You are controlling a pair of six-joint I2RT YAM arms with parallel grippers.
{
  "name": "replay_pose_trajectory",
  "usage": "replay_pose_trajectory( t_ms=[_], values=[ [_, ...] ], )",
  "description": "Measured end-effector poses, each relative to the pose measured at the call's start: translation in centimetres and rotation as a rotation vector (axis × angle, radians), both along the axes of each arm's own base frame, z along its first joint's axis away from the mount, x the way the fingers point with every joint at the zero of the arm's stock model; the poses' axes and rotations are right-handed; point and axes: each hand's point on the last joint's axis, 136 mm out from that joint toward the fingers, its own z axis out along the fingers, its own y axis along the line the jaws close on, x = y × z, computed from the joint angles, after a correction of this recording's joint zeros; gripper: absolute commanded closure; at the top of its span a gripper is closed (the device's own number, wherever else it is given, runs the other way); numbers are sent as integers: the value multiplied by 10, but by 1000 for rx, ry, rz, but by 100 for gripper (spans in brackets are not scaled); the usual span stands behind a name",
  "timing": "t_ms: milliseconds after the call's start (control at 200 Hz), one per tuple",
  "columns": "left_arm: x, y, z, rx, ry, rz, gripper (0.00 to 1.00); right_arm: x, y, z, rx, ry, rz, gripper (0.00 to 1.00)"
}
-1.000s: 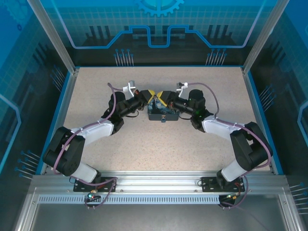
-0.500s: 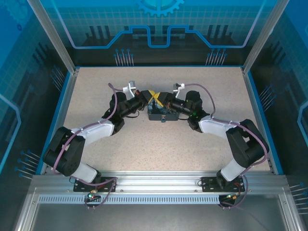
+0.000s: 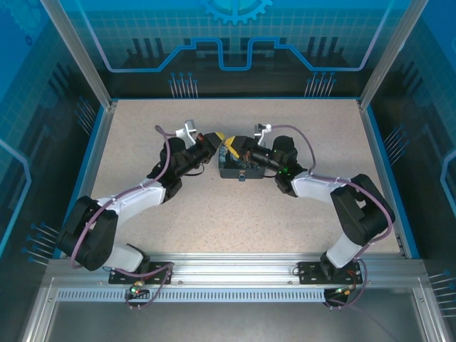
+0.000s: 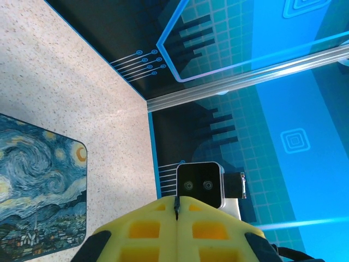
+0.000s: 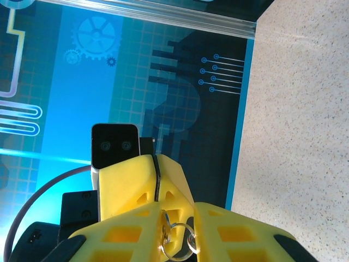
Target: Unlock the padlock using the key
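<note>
right pincer (image 5: 160,204) part open around the key's ring, left pincer (image 4: 176,203) pressed closed, both near the painted box (image 3: 239,169)

No lettering, number or brand name can be read anywhere. The only marks are pictorial: a gear emblem (image 3: 235,8) and circuit-line patterns on the blue back wall (image 3: 320,43) beyond the counter's far edge, and a swirling night-sky painting printed on the box (image 4: 38,185)
</note>
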Motion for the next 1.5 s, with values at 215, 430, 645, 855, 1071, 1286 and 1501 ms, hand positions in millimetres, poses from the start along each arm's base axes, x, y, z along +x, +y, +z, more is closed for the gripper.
replay_pose_trajectory(
  t_ms=[215, 430, 645, 855, 1071, 1286, 1501],
  values=[
    [0, 4, -9, 13, 19, 31, 100, 3, 3, -9, 13, 30, 1, 80],
    [-1, 6, -11, 17, 21, 52, 100, 3, 4, -9, 18, 38, 2, 79],
    [-1, 8, -10, 15, 19, 76, 100, 5, 9, -6, 25, 34, 8, 79],
    [-1, 10, -13, 18, 22, 90, 100, 4, 12, -6, 28, 34, 12, 86],
    [-1, 11, -13, 19, 23, 98, 100, 5, 13, -9, 27, 44, 13, 78],
    [0, 13, -14, 21, 24, 113, 100, 4, 15, -10, 27, 44, 17, 82],
    [0, 15, -16, 26, 30, 126, 100, 2, 17, -10, 29, 42, 23, 85]
  ],
)
